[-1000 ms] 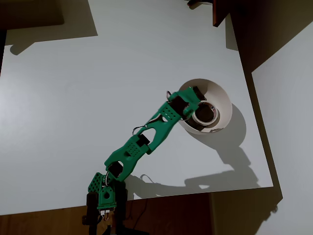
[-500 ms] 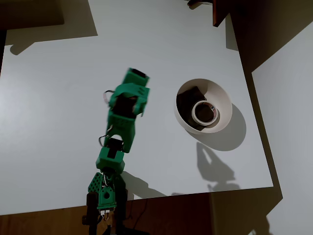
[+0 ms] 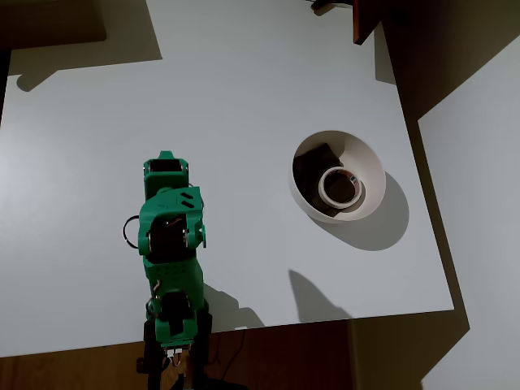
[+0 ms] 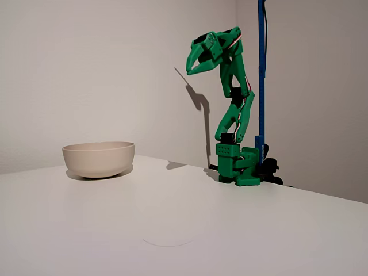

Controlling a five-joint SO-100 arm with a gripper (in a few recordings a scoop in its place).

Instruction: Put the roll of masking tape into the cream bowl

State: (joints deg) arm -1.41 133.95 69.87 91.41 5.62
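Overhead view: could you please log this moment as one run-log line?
tape: inside bowl | tool: raised near base, holds nothing | task: placement looks done

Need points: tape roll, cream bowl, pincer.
roll of masking tape (image 3: pixel 329 185), overhead view, ring's left band
cream bowl (image 4: pixel 99 158), fixed view, outer wall
pincer (image 4: pixel 193 64), fixed view, between the fingertips

The overhead view shows one cream bowl on one white table. Inside the bowl lies one roll of masking tape and one dark squarish lump. There is one green arm, carrying one gripper with two fingers, seen in the fixed view. That same fixed view adds one blue upright pole standing behind the arm's base
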